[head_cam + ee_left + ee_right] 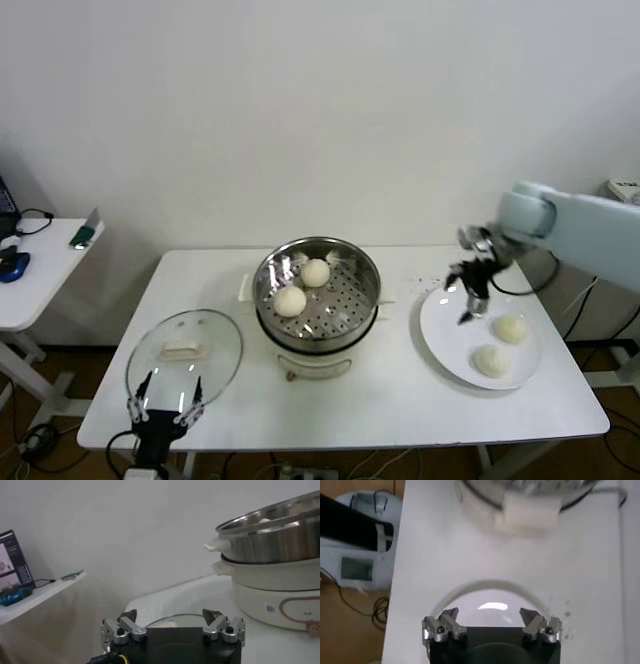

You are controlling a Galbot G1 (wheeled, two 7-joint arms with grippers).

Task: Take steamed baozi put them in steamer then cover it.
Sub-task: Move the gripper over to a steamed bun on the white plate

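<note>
The steamer (pixel 365 268) stands mid-table on its cream pot base (pixel 315 362), with two baozi (pixel 315 272) (pixel 290 300) inside. Two more baozi (pixel 511 328) (pixel 490 360) lie on a white plate (pixel 445 325) at the right. My right gripper (pixel 472 305) hangs open and empty over the plate's far-left rim; its wrist view has the gripper (pixel 489 612) above the plate (pixel 490 597). The glass cover (pixel 185 350) lies flat at the table's front left. My left gripper (pixel 165 400) is open at the cover's front edge; the left wrist view shows this gripper (pixel 170 614) with the steamer (pixel 272 540) beyond.
A white side table (pixel 40 275) with a blue mouse (pixel 12 265) stands to the left. The work table's front edge (pixel 350 438) runs just beyond the cover and plate. The right wrist view catches floor and a white device (pixel 360 535) past the table edge.
</note>
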